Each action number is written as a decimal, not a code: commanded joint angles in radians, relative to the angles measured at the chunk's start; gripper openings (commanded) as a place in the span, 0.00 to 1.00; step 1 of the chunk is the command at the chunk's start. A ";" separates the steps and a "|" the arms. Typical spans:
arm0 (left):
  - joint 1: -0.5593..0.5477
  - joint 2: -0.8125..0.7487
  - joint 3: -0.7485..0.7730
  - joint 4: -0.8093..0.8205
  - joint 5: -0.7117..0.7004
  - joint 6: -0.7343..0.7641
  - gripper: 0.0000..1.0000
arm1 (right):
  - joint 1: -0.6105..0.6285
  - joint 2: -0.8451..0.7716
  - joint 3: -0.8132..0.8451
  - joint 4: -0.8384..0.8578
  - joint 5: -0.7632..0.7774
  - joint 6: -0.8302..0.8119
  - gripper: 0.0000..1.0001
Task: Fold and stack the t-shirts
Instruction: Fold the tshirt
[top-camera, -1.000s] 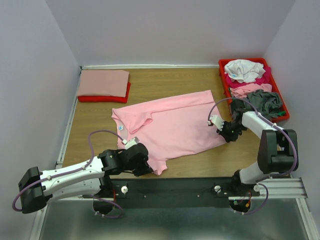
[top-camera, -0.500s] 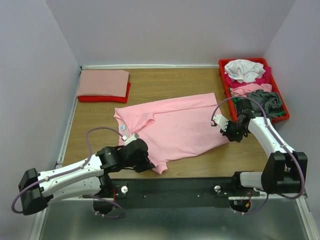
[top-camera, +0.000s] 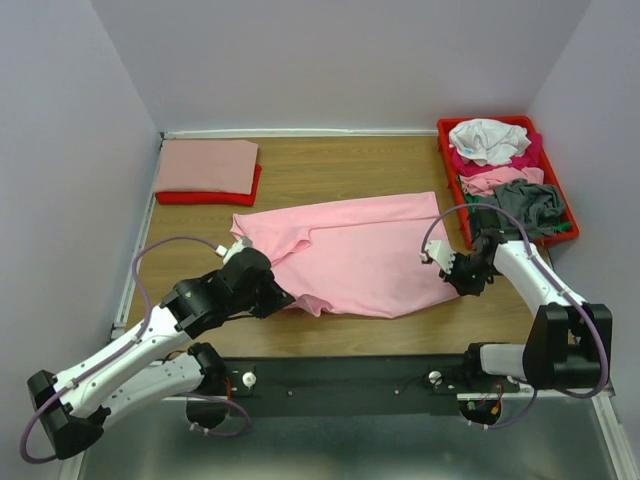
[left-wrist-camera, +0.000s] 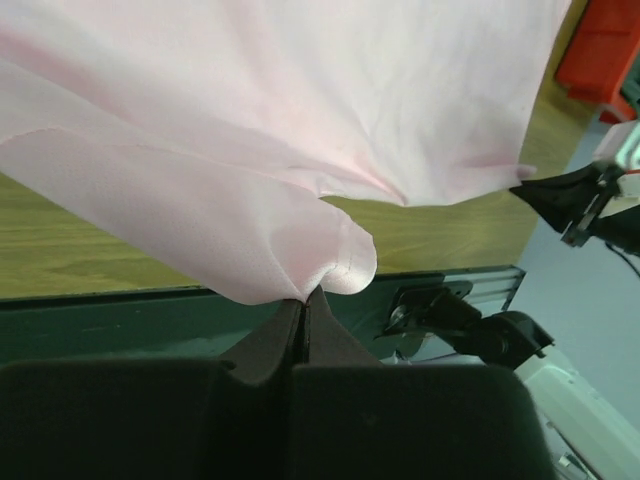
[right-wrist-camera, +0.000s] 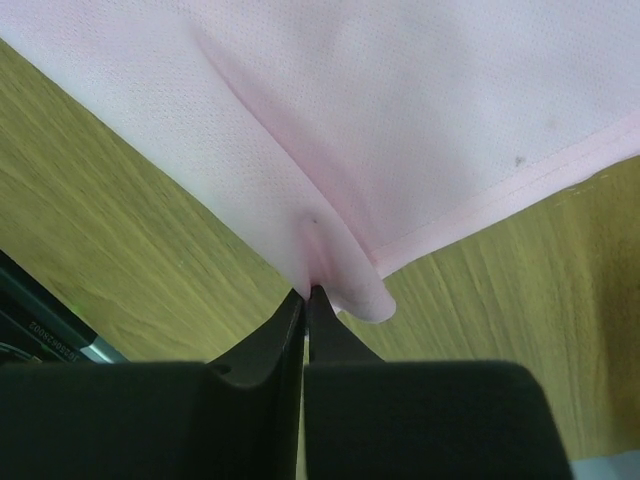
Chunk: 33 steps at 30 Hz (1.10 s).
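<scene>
While the pink t-shirt (top-camera: 350, 250) lies spread across the middle of the worktop (top-camera: 330, 165), my left tool (top-camera: 258, 288) is clamped tight on a rolled bit of its near left edge. My right tool (top-camera: 464, 276) is clamped tight on the near right hem corner, so I'm holding the whole thing at two tiny points. My worry is that both bites look shallow, right at the cloth's edge in the wrist views, so a tug from the other arm could pop the fabric out. If I lift one side faster, the fold probably goes in crooked. The left pinch also seems to have a doubled-over bit, which could press in a wrinkle. The folded stack (top-camera: 205, 170) sits at the far left, well apart, but the red tray (top-camera: 447, 160) is near my right arm, so a wide swing could clip it.
</scene>
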 joint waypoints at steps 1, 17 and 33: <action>0.045 -0.018 0.077 -0.094 -0.059 0.066 0.00 | -0.008 -0.037 -0.019 0.009 -0.022 0.001 0.10; 0.106 0.005 0.137 -0.103 -0.047 0.136 0.00 | -0.008 -0.134 0.007 -0.341 -0.192 -0.181 0.39; 0.137 -0.001 0.102 -0.046 -0.010 0.187 0.00 | -0.048 0.063 0.017 0.024 -0.062 0.179 0.51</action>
